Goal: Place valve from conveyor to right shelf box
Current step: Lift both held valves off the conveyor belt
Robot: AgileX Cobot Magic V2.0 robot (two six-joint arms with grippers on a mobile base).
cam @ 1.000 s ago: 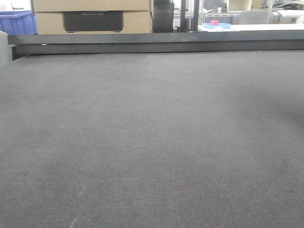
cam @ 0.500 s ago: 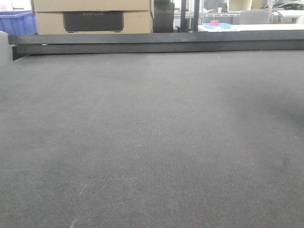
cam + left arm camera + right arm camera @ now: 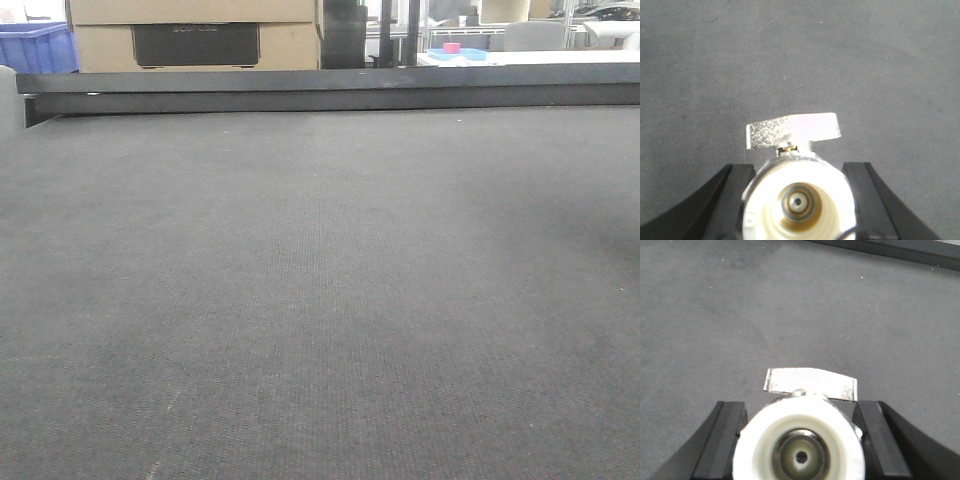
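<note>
Low in the middle of the left wrist view, the left claw (image 3: 798,175) grips a valve (image 3: 798,200), with the grey conveyor (image 3: 790,60) behind it. The right claw (image 3: 800,412) grips a second valve (image 3: 799,450) the same way.

Our front camera sits low over the conveyor (image 3: 320,300), facing across it toward its far rail (image 3: 330,88). Both our wrist cameras look down on that same belt from close above.

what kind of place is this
Probably a warehouse or factory floor: a wide grey conveyor belt, with stacked cardboard boxes and a blue plastic crate behind it.
</note>
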